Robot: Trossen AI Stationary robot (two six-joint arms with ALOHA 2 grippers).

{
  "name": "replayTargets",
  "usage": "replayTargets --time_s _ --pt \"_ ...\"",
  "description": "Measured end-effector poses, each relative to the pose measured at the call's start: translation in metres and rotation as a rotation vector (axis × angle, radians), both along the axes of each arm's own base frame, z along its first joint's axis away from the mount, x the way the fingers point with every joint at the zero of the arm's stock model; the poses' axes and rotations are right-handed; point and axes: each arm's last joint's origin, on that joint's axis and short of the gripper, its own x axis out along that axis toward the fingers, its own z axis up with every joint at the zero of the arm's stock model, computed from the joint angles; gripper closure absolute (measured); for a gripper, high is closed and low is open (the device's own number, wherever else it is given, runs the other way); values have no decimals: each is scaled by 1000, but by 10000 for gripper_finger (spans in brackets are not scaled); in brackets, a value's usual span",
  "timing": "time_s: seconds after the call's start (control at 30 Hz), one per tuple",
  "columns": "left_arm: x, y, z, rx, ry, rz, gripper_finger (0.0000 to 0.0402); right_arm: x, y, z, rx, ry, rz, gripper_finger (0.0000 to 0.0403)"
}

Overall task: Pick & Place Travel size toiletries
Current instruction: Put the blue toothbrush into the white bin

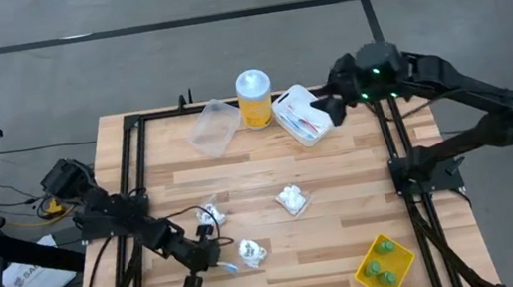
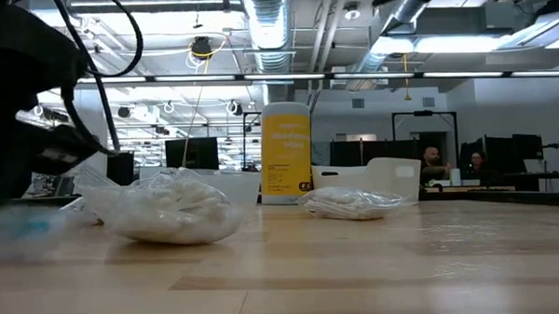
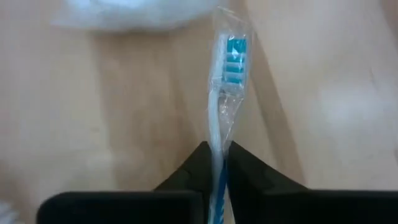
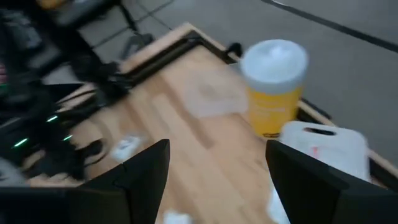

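Left gripper [image 3: 214, 163] is clamped tight on a wrapped blue-white toothbrush [image 3: 225, 81], held low at the near-left of the table [image 1: 340, 167] beside a clear packet [image 1: 252, 253]. Right gripper [image 4: 214, 165] hangs wide open and empty at the far side, above the white container [image 1: 300, 115] next to the yellow jar [image 1: 254, 97]. Three green bottles [image 1: 381, 259] sit in the yellow tray [image 1: 402, 266] at the near-right corner.

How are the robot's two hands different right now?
The left hand is shut on a wrapped blue-white toothbrush, while the right hand is open and holds nothing. The left hand sits low over the near side of the table, by the clear packets; the right hand is at the far side, near the yellow jar and a white tray. Both have two dark fingers.
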Motion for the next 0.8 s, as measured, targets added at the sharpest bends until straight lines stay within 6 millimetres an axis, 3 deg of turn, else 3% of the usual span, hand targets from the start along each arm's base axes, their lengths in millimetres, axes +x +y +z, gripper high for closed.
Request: replayTargets --time_s 0.17,0.33,0.57,0.8 --pt "5 13 36 -88 -167 187 353 -17 28 6 56 -22 89 145" --pt "2 34 81 -139 -414 371 379 -14 53 7 56 -30 195 145" --pt "-4 71 144 -135 -865 634 386 32 78 -1 -28 -61 279 145" --pt "1 95 175 -152 -1132 651 387 103 87 -23 -151 -129 350 145"
